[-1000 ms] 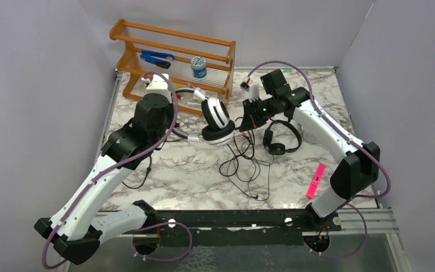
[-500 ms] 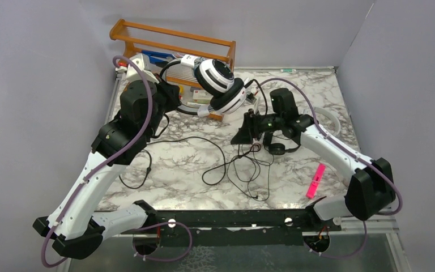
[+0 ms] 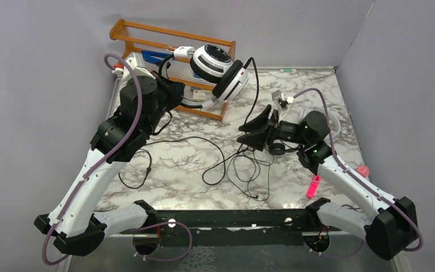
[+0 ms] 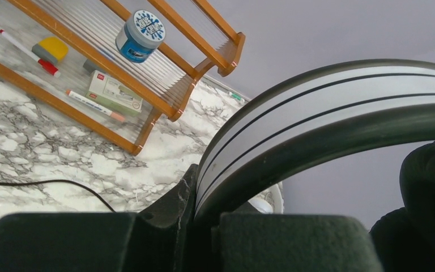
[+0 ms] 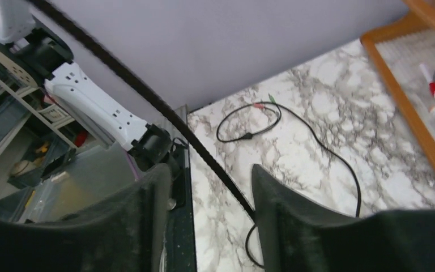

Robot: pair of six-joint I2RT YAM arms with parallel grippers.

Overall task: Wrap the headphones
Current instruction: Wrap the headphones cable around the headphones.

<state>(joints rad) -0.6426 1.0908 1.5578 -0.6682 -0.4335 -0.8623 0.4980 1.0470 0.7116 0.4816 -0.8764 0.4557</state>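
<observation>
From above, the left gripper (image 3: 174,90) is clenched on the white headphones with black ear pads (image 3: 218,67), raised over the wooden rack (image 3: 147,39) at far left. Their black cord (image 3: 256,85) drops to a tangle on the marble table (image 3: 175,170). The right gripper (image 3: 249,131) is spread wide, just left of the small black headphones (image 3: 277,148).

In the left wrist view, the left gripper (image 4: 204,226) clamps the headband (image 4: 317,113).

In the right wrist view, the right gripper (image 5: 209,170) is released, with the black cord (image 5: 147,93) running between its fingers.
</observation>
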